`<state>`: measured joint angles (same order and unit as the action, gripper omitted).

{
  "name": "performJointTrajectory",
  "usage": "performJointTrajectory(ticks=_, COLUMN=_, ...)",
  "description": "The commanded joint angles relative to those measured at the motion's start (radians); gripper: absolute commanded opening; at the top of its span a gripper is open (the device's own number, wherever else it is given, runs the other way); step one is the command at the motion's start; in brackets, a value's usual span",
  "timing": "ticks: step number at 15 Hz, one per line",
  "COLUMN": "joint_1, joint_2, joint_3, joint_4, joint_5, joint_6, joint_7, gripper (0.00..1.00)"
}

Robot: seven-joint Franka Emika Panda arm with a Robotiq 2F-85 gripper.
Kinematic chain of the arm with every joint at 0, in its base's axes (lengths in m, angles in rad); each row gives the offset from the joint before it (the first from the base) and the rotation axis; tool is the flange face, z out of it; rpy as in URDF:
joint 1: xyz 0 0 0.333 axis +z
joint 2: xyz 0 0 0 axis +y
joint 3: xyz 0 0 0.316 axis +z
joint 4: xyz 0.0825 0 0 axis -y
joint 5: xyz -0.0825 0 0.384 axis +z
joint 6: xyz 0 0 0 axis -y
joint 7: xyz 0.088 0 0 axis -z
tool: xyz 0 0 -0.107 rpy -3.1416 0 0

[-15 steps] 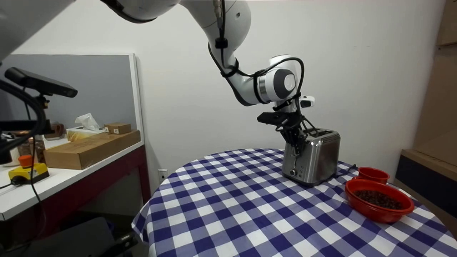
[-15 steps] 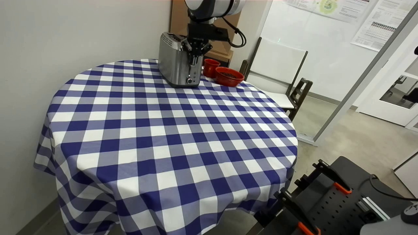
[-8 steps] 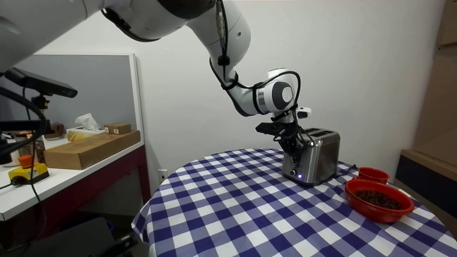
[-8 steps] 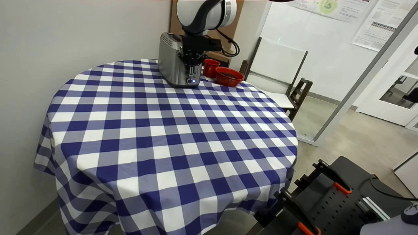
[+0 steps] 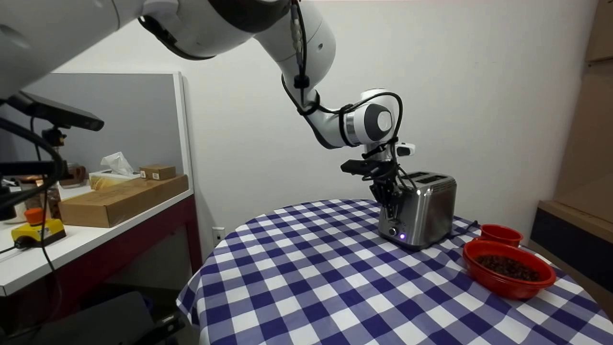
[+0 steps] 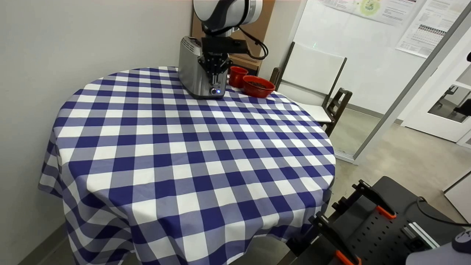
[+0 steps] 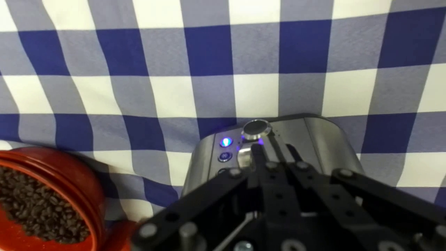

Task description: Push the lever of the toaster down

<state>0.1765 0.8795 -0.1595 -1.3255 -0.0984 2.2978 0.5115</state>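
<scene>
While one button (image 7: 226,142) glows blue | toaster (image 5: 426,215) shiny silver | base (image 6: 208,97) dark

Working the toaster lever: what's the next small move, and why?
I'd probably ease the gripper back from the toaster: the button on its front glows blue and the lever appears low, close to the dial, so the push looks done.

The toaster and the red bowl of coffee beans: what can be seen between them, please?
In an exterior view, the red cup shows between the toaster and the red bowl; the wrist view shows checked tablecloth there.
</scene>
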Motion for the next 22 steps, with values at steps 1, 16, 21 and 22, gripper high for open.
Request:
performJointTrajectory(ticks=1, joint_1=-0.038, joint_2=-0.069, joint_3=0.062, joint_4=0.019, joint_5=0.076, joint_6=-0.131, joint_7=-0.044, gripper=0.01)
performJointTrajectory(ticks=16, joint_1=-0.101, joint_2=-0.679, joint_3=0.126, joint_4=-0.499, joint_5=0.117, joint_6=-0.322, joint_7=-0.241, gripper=0.77)
performJointTrajectory(ticks=21, joint_1=-0.109, joint_2=-0.902, joint_3=0.168, joint_4=-0.759, joint_5=0.101, joint_6=-0.242, joint_7=-0.443, gripper=1.00)
performJointTrajectory(ticks=22, joint_1=-0.110, joint_2=-0.936, joint_3=0.170, joint_4=-0.792, joint_5=0.091, joint_6=-0.237, joint_7=-0.476, gripper=1.00)
